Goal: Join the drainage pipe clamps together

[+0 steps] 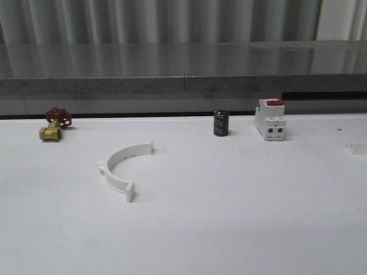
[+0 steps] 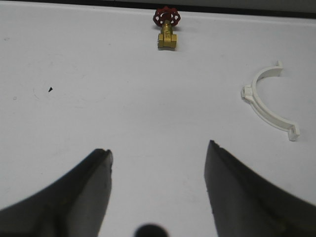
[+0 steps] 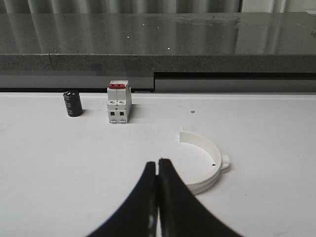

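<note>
One white half-ring drainage pipe clamp (image 1: 117, 157) lies on the white table, left of centre, with its opening toward the right. In the left wrist view the same clamp (image 2: 254, 93) lies well off to the side of my left gripper (image 2: 159, 148), which is open and holds nothing. A second white half-ring clamp (image 3: 210, 148) lies on the table just beyond and beside my right gripper (image 3: 158, 161). That gripper is shut, its fingers pressed together with nothing between them, and it is apart from the clamp.
A brass valve with a red handwheel (image 1: 54, 126) stands at the back left. At the back centre-right are a black cylinder (image 1: 221, 123) and a white breaker with a red top (image 1: 270, 119). A grey ledge (image 1: 183, 86) runs behind the table. A small white piece (image 1: 359, 149) is cut off by the right edge.
</note>
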You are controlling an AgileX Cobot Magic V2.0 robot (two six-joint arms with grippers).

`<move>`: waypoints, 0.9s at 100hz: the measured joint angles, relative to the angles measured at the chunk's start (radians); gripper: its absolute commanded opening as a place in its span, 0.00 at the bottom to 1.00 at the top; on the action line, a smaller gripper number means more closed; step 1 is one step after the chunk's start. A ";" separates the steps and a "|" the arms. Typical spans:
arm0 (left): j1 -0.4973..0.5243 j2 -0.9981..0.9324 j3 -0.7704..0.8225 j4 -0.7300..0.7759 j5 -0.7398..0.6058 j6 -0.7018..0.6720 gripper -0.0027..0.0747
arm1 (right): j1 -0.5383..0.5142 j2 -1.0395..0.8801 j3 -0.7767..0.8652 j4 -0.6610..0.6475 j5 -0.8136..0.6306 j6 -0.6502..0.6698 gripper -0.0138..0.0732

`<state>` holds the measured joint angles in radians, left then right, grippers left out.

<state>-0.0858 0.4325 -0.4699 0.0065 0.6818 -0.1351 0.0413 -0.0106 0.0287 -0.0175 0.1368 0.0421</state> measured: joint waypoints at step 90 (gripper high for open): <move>0.000 -0.031 0.002 0.000 0.000 0.000 0.01 | 0.000 0.468 -0.478 0.028 0.288 0.000 0.08</move>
<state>-0.0858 0.4020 -0.4683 0.0065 0.6818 -0.1351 0.0413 0.4574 -0.4488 0.0100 0.4247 0.0421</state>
